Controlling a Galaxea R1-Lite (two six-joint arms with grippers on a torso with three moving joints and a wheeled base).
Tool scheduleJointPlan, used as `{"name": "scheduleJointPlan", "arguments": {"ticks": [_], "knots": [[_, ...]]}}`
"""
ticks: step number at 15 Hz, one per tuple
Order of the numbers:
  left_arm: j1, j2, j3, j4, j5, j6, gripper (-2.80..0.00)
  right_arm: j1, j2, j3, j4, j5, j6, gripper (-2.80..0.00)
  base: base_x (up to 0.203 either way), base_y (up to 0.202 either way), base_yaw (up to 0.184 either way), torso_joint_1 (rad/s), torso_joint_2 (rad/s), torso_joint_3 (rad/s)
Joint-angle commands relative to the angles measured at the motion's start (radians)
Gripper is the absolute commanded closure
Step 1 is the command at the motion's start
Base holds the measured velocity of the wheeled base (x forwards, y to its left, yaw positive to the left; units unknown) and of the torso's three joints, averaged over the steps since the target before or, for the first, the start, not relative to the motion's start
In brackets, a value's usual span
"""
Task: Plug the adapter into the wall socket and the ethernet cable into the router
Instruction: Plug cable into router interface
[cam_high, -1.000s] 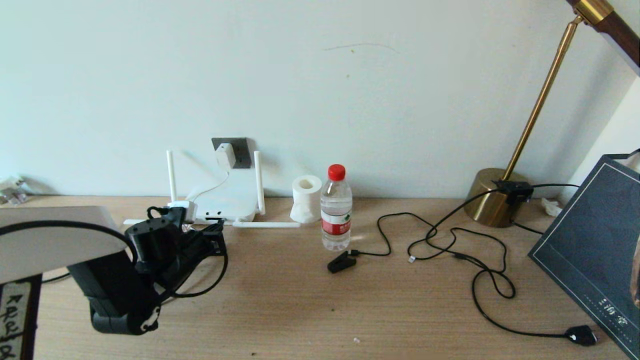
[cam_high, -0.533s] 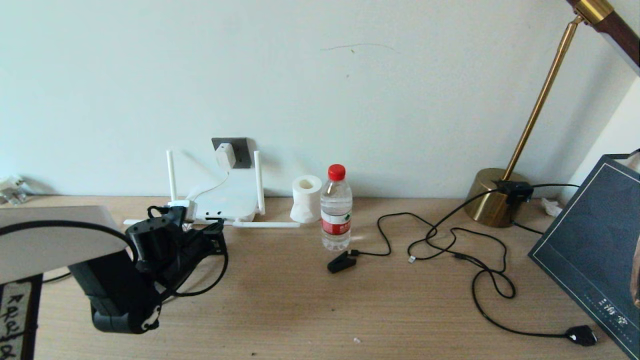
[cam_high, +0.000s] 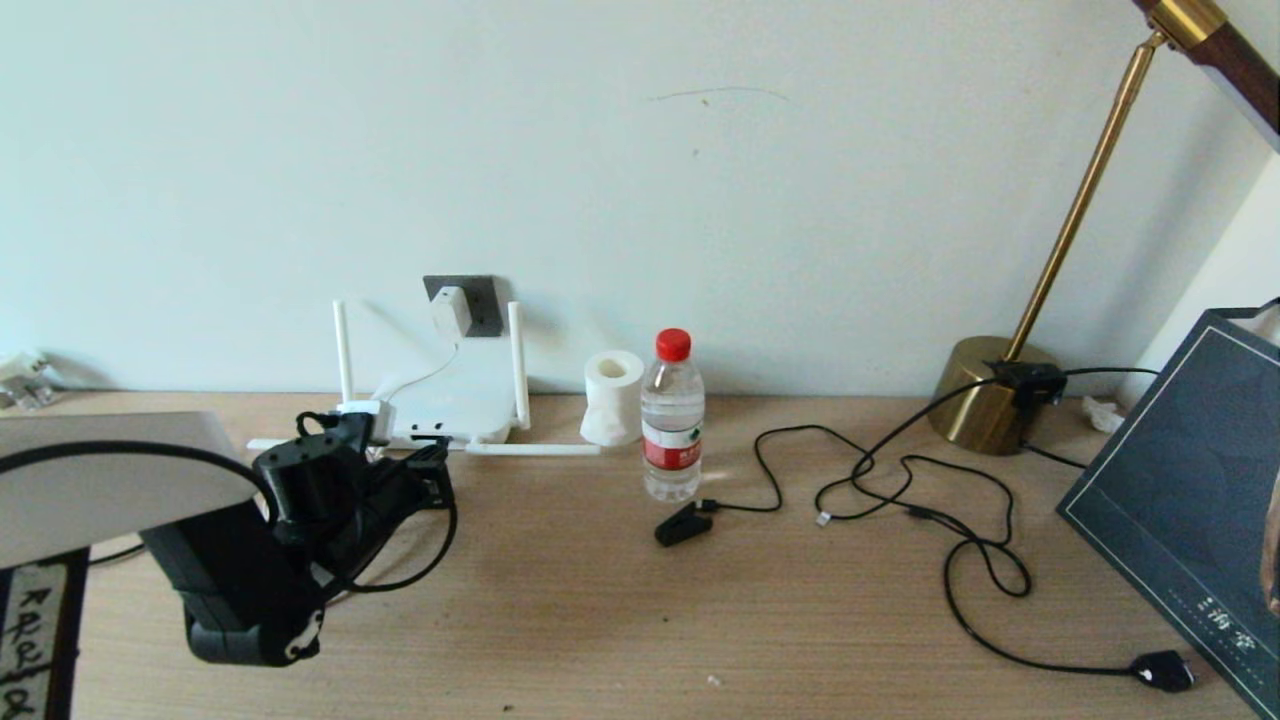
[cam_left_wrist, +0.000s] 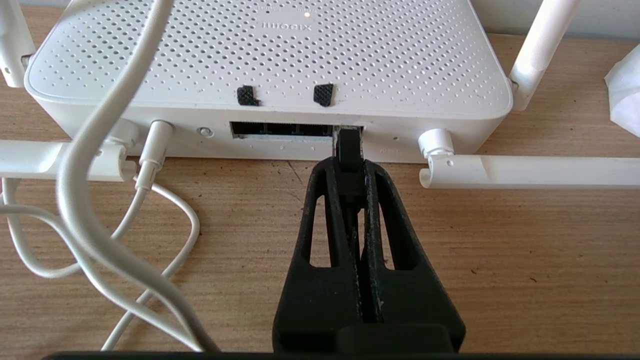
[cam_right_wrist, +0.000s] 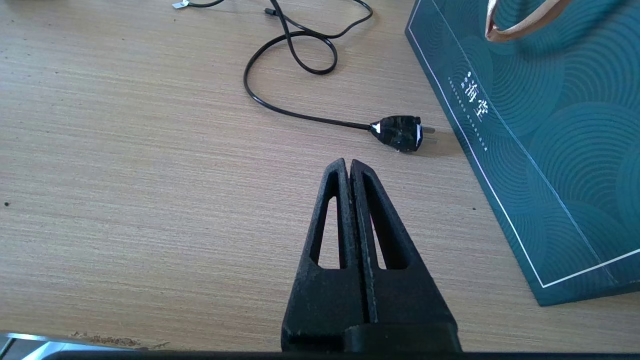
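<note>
Left wrist view: perforated white router (cam_left_wrist: 270, 55), woodgrain table (cam_left_wrist: 500, 250).

Wooden table (cam_high: 600, 620): router (cam_high: 450, 405), bottle (cam_high: 672, 420), lamp (cam_high: 985, 395).

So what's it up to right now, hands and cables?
Left gripper shut on the ethernet cable, connector at the router port. Adapter sits in the wall socket. Right gripper shut, empty, above the desk. Nothing blocking.

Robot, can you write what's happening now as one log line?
left end effector: shut on ethernet cable at router port | adapter: in wall socket | right end effector: shut, idle
</note>
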Motion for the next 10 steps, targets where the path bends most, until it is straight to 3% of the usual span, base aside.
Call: {"name": "scheduleJointPlan", "arguments": {"ticks": [1, 10], "knots": [[0.000, 0.007, -0.008, -0.006, 0.000, 0.000, 0.00, 0.000, 0.002, 0.000, 0.002, 0.001, -0.001, 0.00, 0.000, 0.000, 0.000, 0.000, 0.00, 0.000], [0.000, 0.005, -0.019, -0.003, 0.000, 0.000, 0.00, 0.000, 0.002, 0.000, 0.002, 0.001, -0.001, 0.00, 0.000, 0.000, 0.000, 0.000, 0.00, 0.000]]}}
